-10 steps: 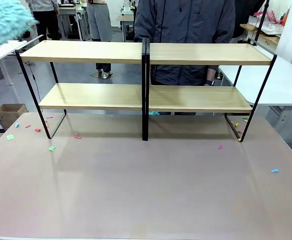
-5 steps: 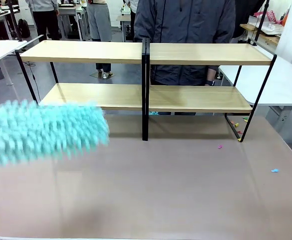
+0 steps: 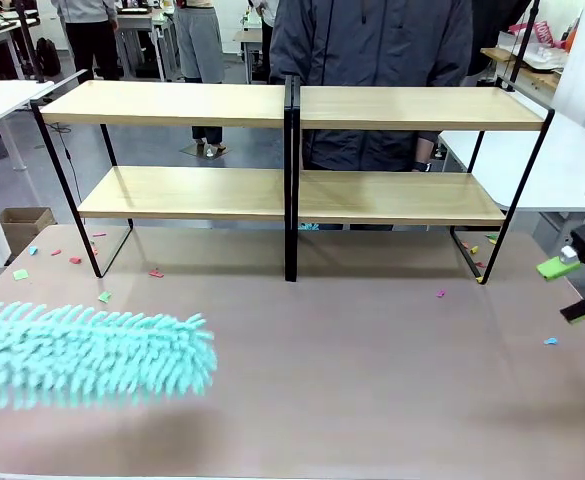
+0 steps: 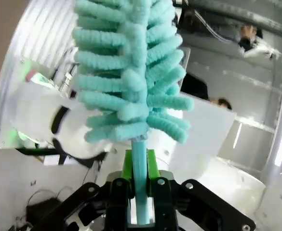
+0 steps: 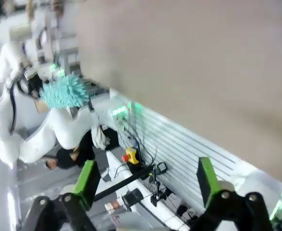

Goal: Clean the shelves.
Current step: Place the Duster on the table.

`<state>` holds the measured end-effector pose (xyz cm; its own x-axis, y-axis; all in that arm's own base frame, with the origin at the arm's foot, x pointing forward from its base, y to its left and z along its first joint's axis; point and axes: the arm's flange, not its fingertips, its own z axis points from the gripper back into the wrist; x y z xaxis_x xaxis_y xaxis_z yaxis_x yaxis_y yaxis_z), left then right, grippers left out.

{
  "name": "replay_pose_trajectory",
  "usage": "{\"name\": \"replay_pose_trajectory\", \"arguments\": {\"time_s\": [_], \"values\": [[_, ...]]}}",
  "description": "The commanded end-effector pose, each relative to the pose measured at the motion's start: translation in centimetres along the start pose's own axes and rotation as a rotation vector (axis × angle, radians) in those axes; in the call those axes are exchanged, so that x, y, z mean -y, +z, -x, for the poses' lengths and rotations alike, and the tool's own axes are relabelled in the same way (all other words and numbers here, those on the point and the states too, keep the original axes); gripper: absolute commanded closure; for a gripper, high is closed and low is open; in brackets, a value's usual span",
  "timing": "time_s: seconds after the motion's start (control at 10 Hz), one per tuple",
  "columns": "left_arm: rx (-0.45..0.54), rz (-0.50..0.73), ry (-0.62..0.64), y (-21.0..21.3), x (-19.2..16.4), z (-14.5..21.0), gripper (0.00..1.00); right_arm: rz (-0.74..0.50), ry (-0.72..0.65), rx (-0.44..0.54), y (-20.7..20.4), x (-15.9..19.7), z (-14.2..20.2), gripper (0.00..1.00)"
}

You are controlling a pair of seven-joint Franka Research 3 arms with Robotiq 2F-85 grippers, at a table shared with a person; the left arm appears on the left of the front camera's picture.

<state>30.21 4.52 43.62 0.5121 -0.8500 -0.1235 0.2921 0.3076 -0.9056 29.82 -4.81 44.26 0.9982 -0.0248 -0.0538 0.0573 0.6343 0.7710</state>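
The shelves (image 3: 182, 104), four light-wood boards on a black frame with a central post, stand across the back of the brown table (image 3: 352, 390). A fluffy teal duster (image 3: 92, 355) lies level just above the table's front left. In the left wrist view my left gripper (image 4: 140, 168) is shut on the duster's teal handle (image 4: 140, 192), with the duster's head (image 4: 131, 72) rising straight ahead. At the right edge of the front view my right gripper (image 3: 575, 291) is open, green pads apart and nothing between them. The right wrist view shows the same open gripper (image 5: 148, 185) and the duster (image 5: 63, 91) far off.
Small coloured paper scraps lie on the table: green (image 3: 103, 296), red (image 3: 155, 272), pink (image 3: 440, 293), blue (image 3: 550, 341). A person in a dark jacket (image 3: 372, 50) stands behind the shelves. White tables (image 3: 572, 165) flank both sides.
The duster swung from high at the far left down to just above the table's front left. My right gripper came into view at the right edge.
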Motion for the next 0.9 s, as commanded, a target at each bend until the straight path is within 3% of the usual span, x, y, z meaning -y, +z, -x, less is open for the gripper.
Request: {"name": "replay_pose_trajectory", "arguments": {"time_s": [0.0,0.7,0.8], "values": [[0.159,0.009,-0.003,1.0,-1.2,-1.6,0.87,-0.027,0.069,-0.017,-0.2,-2.2,0.6,0.00],[0.123,-0.029,0.071,0.7,-4.5,-4.8,0.87,-0.027,0.069,-0.017,-0.2,-2.2,0.6,0.00],[0.118,-0.046,0.100,0.7,-4.7,-4.9,0.39,-0.027,0.069,-0.017,-0.2,-2.2,0.6,0.00]]}}
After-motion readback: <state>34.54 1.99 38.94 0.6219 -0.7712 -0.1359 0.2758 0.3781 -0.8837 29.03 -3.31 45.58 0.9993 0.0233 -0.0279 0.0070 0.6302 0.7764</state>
